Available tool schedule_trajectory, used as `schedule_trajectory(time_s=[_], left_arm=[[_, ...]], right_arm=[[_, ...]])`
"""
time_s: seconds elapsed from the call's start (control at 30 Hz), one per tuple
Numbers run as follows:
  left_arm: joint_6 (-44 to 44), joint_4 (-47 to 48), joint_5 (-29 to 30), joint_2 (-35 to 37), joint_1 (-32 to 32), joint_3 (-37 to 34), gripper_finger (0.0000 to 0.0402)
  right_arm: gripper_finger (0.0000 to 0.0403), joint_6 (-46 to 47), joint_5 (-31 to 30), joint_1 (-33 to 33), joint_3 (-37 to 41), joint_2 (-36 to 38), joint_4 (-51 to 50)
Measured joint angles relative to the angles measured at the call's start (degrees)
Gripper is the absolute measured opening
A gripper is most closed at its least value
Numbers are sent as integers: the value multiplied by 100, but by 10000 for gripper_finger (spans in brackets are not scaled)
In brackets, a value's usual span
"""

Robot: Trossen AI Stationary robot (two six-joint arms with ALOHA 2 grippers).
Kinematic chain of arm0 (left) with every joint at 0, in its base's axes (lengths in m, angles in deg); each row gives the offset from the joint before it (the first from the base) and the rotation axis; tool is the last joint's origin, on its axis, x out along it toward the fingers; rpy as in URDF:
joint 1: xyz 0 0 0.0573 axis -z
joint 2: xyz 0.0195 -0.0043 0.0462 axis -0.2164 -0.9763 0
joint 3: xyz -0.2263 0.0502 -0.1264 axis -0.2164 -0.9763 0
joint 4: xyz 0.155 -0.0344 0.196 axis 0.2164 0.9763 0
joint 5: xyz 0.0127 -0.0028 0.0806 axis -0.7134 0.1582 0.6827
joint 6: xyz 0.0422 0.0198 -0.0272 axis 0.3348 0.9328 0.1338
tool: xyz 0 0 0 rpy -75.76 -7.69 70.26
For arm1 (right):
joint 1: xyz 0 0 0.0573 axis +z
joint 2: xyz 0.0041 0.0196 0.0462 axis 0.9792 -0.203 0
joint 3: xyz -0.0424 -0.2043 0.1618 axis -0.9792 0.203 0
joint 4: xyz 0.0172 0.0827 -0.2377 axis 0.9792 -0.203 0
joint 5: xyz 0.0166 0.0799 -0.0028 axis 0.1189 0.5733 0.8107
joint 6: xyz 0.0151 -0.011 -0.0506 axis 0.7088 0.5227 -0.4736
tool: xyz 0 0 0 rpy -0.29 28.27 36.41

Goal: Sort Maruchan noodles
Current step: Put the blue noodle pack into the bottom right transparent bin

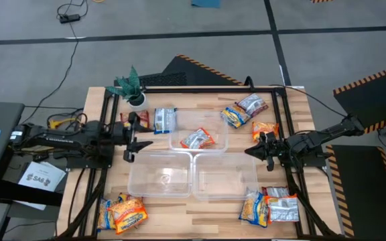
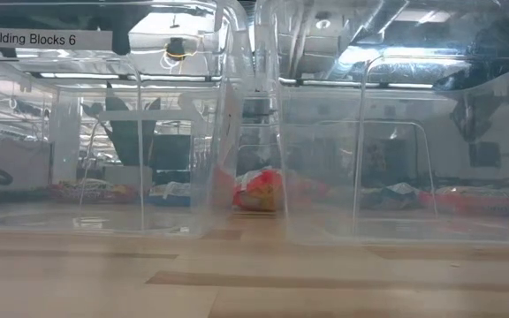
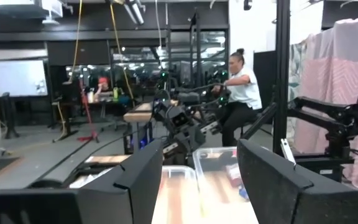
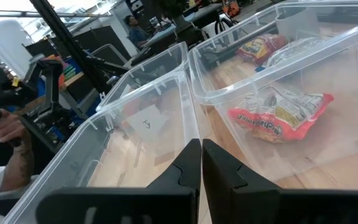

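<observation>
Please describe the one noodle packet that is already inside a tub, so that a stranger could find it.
Three clear tubs sit mid-table. Look in the far tub, the one nearer the small potted plant. The red-and-white packet lying there is the only packet inside any tub; all others lie on the bare table.

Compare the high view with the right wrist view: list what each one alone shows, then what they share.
Only the high view shows the loose noodle packets on the table's right side, the small plant, and the left end effector, open.

Only the right wrist view shows a person's hand beyond the table.

Both show the clear tubs and the red packet lying in one tub.
</observation>
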Motion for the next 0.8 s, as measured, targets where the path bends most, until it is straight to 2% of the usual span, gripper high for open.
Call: schedule_trajectory(time_s=[0.13, 0.2, 0.4, 0.5, 0.6, 0.7, 0.8], left_arm=[[-13, -5, -2, 50, -2, 0, 197], [-29, -2, -1, 47, -2, 0, 197], [1, 0, 41, 45, -2, 0, 197], [8, 12, 50, 45, -2, 0, 197], [6, 23, 52, 45, -2, 0, 197], [6, 23, 55, 45, -2, 0, 197], [84, 23, 59, 45, -2, 0, 197]], right_arm=[[37, -1, -42, -2, -1, 0, 2], [37, -1, -294, -5, 1, -2, 104], [37, -6, -2510, -137, 1, 2, 2097], [37, -451, -3124, -320, 1, 4, 2862], [37, -1108, -3132, -552, 1, 0, 3122], [37, -929, -2978, -818, 1, -65, 3199], [37, -822, -2477, -1135, -27, -276, 3227]])
